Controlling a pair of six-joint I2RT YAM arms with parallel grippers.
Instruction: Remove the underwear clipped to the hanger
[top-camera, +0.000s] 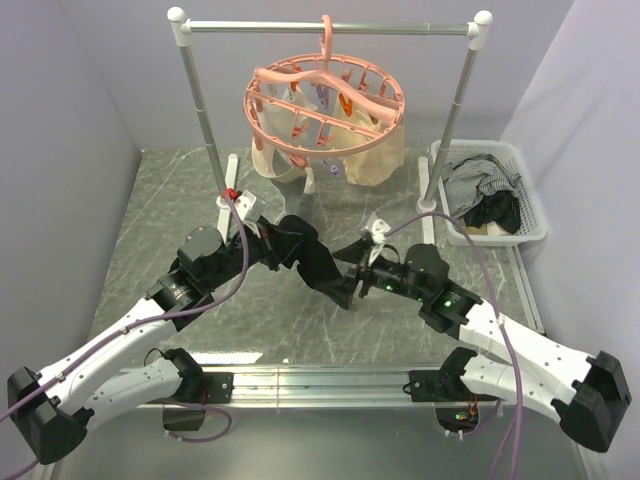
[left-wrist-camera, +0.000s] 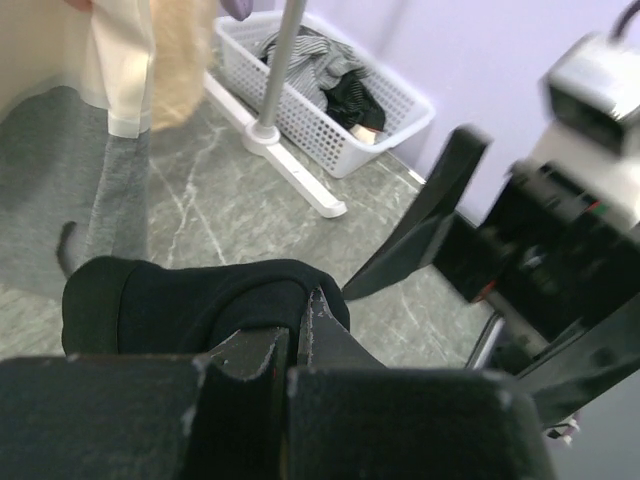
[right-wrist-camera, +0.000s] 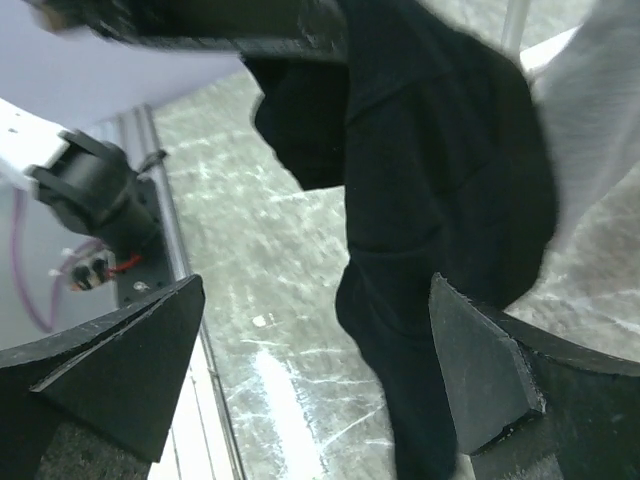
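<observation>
Top external view, salmon-pink hanger (top-camera: 325, 100) with cream underwear (top-camera: 375, 155) clipped beneath it, in front of the hanger left fingers (left-wrist-camera: 255, 350) pinched tight on black underwear (right-wrist-camera: 440, 170) above the bench (top-camera: 170, 200), right fingers (right-wrist-camera: 130, 350) spread wide either side of its dangling end

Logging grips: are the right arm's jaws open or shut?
Open. The right gripper has jaws wide apart, either side of the black underwear that the left gripper pinches.

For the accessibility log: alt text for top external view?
Mid-table, the left gripper is shut on a black fabric garment, the right gripper open around it. Behind, a round salmon-pink plastic hanger on a silver metal rail holds cream fabric garments.
</observation>
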